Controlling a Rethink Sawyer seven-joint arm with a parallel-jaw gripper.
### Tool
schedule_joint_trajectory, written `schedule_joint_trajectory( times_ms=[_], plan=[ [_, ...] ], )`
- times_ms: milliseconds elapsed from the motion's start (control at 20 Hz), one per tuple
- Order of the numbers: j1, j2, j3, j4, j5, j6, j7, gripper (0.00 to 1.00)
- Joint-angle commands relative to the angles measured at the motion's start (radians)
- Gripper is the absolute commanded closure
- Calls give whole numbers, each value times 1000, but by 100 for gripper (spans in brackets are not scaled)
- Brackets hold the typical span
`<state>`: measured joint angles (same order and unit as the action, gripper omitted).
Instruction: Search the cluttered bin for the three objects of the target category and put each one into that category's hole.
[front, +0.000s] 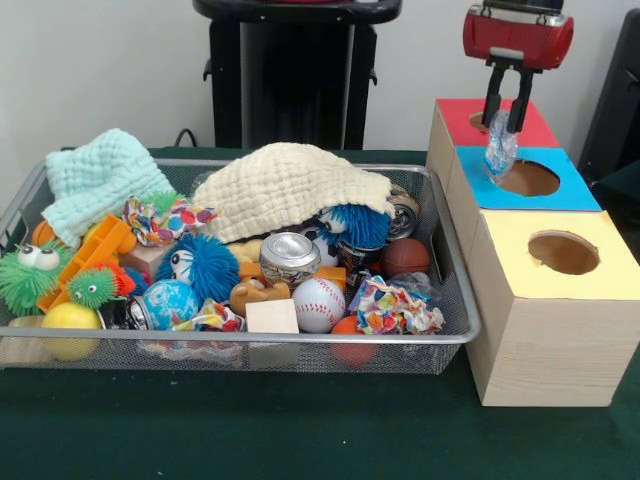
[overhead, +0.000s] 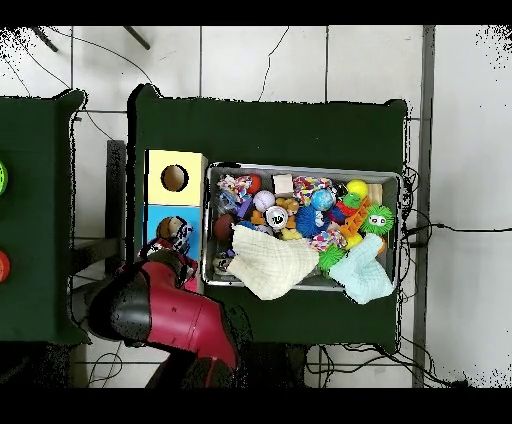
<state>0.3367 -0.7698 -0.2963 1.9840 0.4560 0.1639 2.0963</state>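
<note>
My gripper (front: 504, 128) hangs at the upper right, shut on a small clear creased bottle (front: 500, 152). The bottle dangles just above the left edge of the round hole (front: 530, 178) in the blue-topped box (front: 580, 195). In the overhead view the gripper (overhead: 173, 236) covers only part of that box (overhead: 152, 222). The wire-mesh bin (front: 250, 340) stands to the left of the boxes, full of clutter; it also shows in the overhead view (overhead: 305, 168). I cannot make out any other clear bottle in the bin.
A red-topped box (front: 455, 112) stands behind the blue one and a yellow-topped box (front: 560, 255) in front. The bin holds a cream cloth (front: 285, 185), a mint cloth (front: 100, 175), a shiny can (front: 289, 255), a baseball (front: 318, 303), patterned rags (front: 395, 310) and fuzzy balls.
</note>
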Motion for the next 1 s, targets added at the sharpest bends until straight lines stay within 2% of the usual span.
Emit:
schedule_joint_trajectory(
  times_ms=[50,400,650,750,800,950,1000],
  plan=[
    [50,96,-38,-112,74,106,275,100],
    [71,103,-63,-151,86,165,264,100],
    [70,106,-58,-145,96,151,260,100],
    [89,119,-88,-148,98,133,266,100],
    [70,104,-58,-123,119,111,272,0],
    [109,128,-120,-157,103,131,269,0],
    [115,124,-120,-153,114,127,281,0]
  ],
)
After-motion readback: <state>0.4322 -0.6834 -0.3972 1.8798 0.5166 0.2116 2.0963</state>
